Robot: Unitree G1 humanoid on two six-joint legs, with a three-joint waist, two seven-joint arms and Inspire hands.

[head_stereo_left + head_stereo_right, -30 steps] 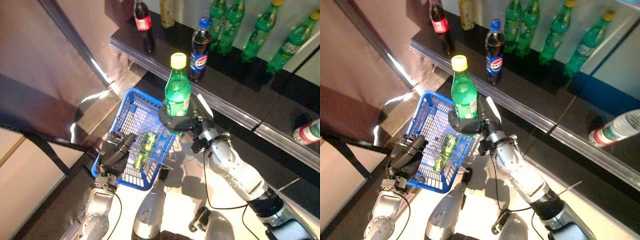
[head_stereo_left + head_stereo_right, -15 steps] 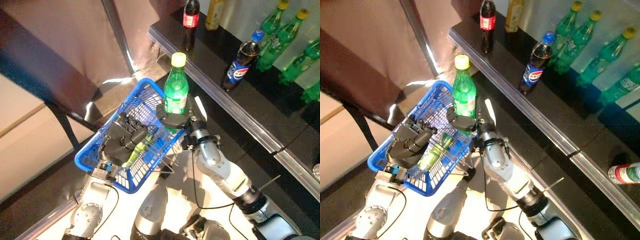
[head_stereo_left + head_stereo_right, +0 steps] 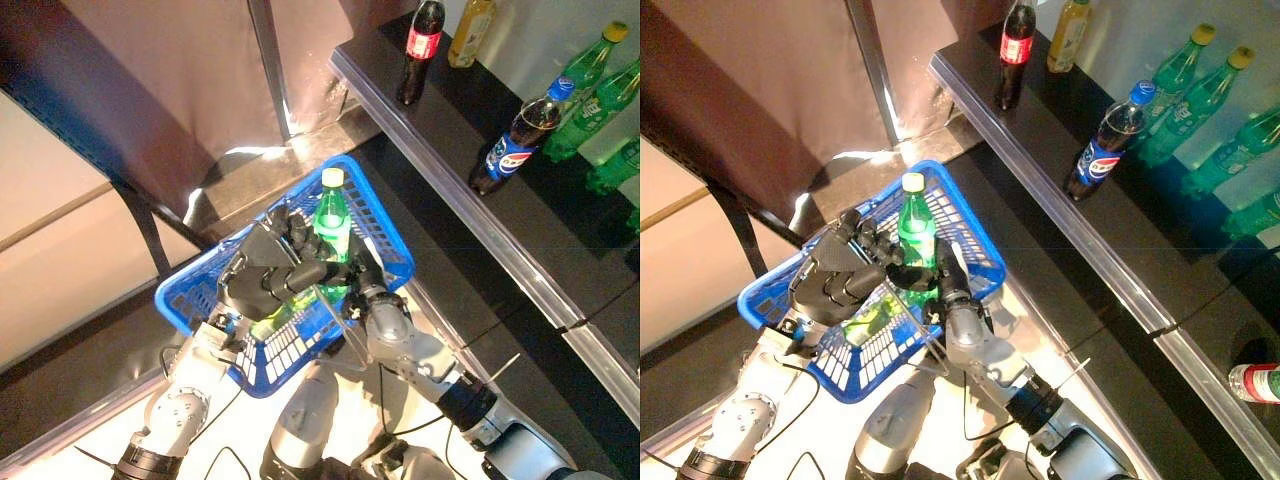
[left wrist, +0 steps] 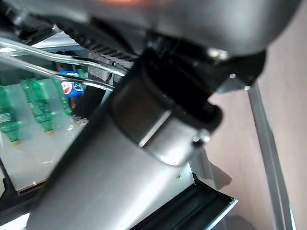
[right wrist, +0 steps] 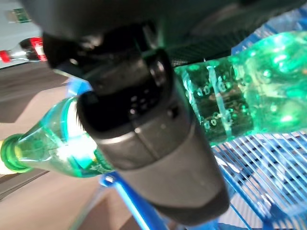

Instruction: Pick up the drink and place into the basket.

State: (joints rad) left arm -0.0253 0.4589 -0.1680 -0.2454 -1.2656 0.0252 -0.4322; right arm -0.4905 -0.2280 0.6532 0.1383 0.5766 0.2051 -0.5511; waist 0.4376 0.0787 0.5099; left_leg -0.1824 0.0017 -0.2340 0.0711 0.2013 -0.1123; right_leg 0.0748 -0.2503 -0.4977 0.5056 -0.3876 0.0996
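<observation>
Right hand [image 3: 940,285] clasps the upright green drink bottle [image 3: 917,238] inside the blue basket [image 3: 975,235], whose wire handle the left hand [image 3: 840,280] seems to grip; transfer nearly complete, with only lowering and release apparently remaining.

At frame centre the blue basket [image 3: 390,262] is crowded: the left hand [image 3: 262,275] lies across its middle and a green bottle [image 3: 331,228] stands upright at its upper part. The dark shelf [image 3: 1040,130] at upper right carries a cola bottle [image 3: 1015,48] and others along its length.
</observation>
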